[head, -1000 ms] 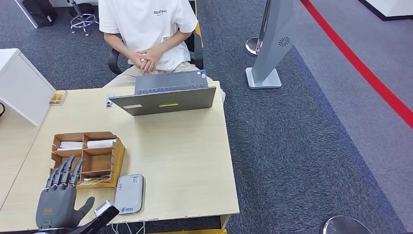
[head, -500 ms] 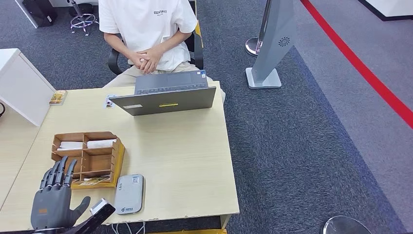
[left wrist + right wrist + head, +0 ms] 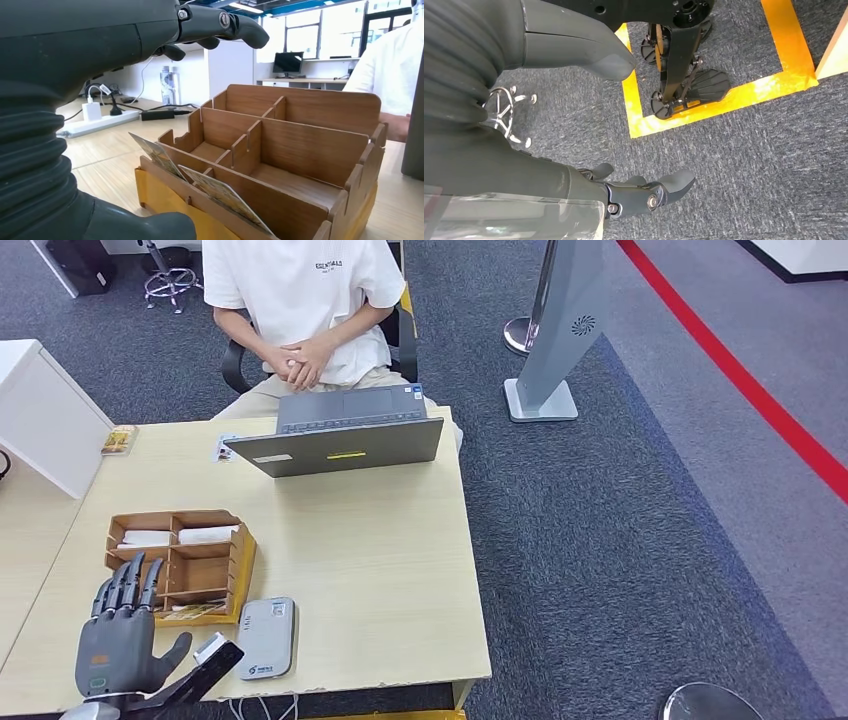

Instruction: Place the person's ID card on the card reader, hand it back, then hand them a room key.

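Note:
My left hand (image 3: 118,640) hovers open over the table's near left corner, fingers spread and pointing at the wooden organizer (image 3: 222,570); it holds nothing. Patterned cards (image 3: 190,611) lean in the organizer's front slot, close before the hand in the left wrist view (image 3: 220,192). White cards (image 3: 208,534) lie in the rear compartments. The grey card reader (image 3: 265,637) lies flat just right of the hand. A small card (image 3: 225,448) lies on the table left of the laptop. My right hand (image 3: 539,175) hangs over the carpet, fingers apart and bare.
A half-open grey laptop (image 3: 335,435) stands at the table's far edge, with a seated person (image 3: 305,300) behind it, hands clasped. A white cabinet (image 3: 40,420) borders the table on the left. A power strip with cables (image 3: 100,120) lies beyond the organizer.
My left hand slid slightly left, then came back right and a little forward, staying open. Cards, reader, laptop and person have not moved.

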### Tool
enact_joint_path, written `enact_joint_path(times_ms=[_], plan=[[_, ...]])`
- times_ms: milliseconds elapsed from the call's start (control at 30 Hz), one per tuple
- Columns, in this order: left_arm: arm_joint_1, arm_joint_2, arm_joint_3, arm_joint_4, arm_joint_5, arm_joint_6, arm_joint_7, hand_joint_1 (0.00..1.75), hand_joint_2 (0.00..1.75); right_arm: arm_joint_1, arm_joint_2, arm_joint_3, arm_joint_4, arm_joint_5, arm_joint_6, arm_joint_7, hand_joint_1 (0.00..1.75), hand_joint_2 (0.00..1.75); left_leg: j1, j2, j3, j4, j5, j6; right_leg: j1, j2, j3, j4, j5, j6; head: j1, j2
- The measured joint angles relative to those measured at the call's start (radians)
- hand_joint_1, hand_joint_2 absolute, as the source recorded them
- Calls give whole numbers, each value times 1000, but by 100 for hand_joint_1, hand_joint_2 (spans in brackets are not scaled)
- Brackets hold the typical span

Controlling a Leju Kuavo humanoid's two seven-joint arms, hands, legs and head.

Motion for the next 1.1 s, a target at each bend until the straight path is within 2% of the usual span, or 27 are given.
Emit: enact_joint_path(times_ms=[433, 1100], plan=[[-39, -43, 0, 52, -5, -5, 0, 0, 175, -1, 0, 4, 0, 7, 6, 0, 0, 175, 0, 0, 0, 0, 0, 0, 0, 0, 0, 0, 0, 0, 0, 0], [-43, -47, 2, 78, 6, 19, 22, 0, 175, 0, 0, 10, 0, 18, 4, 4, 0, 175, 0, 0, 0, 0, 0, 0, 0, 0, 0, 0, 0, 0, 0, 0]])
